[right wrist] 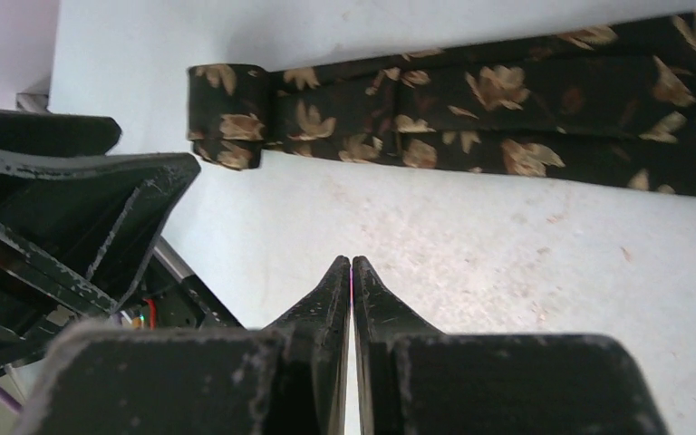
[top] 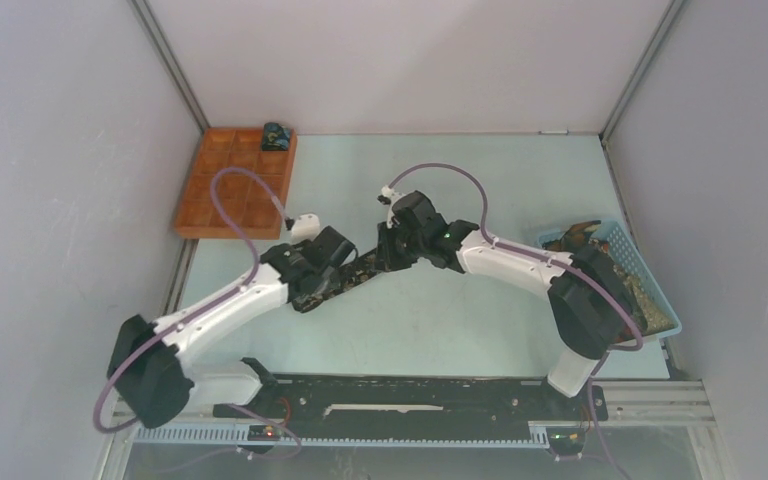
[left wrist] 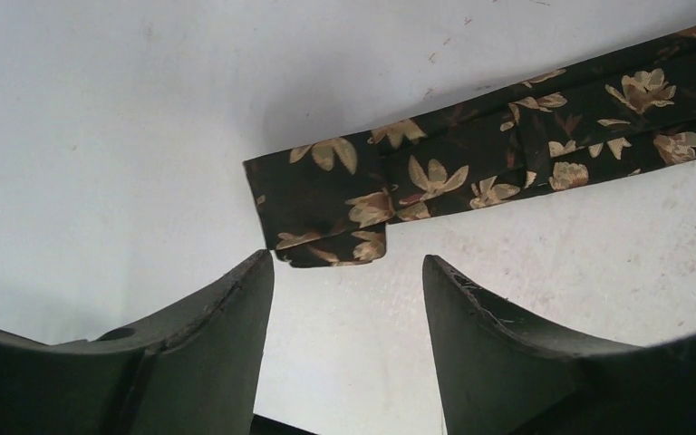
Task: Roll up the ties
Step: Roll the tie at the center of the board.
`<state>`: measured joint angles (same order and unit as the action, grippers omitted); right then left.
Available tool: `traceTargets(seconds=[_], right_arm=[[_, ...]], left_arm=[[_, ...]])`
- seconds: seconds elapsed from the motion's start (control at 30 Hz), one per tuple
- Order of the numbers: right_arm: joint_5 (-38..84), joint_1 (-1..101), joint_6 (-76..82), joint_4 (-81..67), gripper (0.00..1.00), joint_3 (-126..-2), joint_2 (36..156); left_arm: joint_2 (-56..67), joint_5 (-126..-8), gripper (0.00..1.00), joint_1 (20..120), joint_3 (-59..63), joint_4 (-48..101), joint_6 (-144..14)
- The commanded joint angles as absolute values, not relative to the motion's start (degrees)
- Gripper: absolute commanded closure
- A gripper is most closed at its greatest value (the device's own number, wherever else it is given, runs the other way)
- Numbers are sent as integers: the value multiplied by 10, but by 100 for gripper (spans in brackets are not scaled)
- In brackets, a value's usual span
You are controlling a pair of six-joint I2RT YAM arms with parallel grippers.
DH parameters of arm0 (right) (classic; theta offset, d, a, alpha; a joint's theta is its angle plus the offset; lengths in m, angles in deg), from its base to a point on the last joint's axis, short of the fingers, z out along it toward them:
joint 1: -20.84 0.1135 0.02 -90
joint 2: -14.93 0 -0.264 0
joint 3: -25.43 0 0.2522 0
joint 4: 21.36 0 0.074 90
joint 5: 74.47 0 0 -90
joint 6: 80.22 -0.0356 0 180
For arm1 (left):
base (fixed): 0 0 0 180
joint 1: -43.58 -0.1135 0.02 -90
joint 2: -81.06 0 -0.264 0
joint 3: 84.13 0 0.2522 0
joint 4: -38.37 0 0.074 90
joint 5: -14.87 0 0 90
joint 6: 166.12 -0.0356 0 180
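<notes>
There are two robot arms, one left arm (top: 230,300) and one right arm (top: 520,262). Each arm carries one gripper, so there are two: the left gripper (left wrist: 344,272) and the right gripper (right wrist: 352,265). There is one table (top: 460,170). On it I count one black tie (left wrist: 507,154) with tan flowers, one orange tray (top: 235,185) and one blue basket (top: 660,300). The tray has one rolled tie (top: 277,136). The basket has one heap of ties (top: 572,238); how many are in it I cannot tell.

Plain pale grey walls (top: 50,150) enclose a pale blue tabletop (top: 480,330) under soft, even light.
</notes>
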<state>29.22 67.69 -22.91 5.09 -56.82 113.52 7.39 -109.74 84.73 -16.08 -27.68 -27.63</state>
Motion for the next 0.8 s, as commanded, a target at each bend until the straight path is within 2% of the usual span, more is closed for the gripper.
traceTargets(seconds=[0.0, 0.37, 0.77], right_arm=[[292, 699, -237, 36, 93, -624, 1157], [332, 750, -243, 60, 93, -758, 1277], [362, 776, -239, 91, 93, -878, 1380]], left_arm=[[176, -1109, 31, 827, -231, -204, -273], [373, -997, 33, 715, -410, -129, -222], [538, -947, 35, 617, -510, -107, -181]])
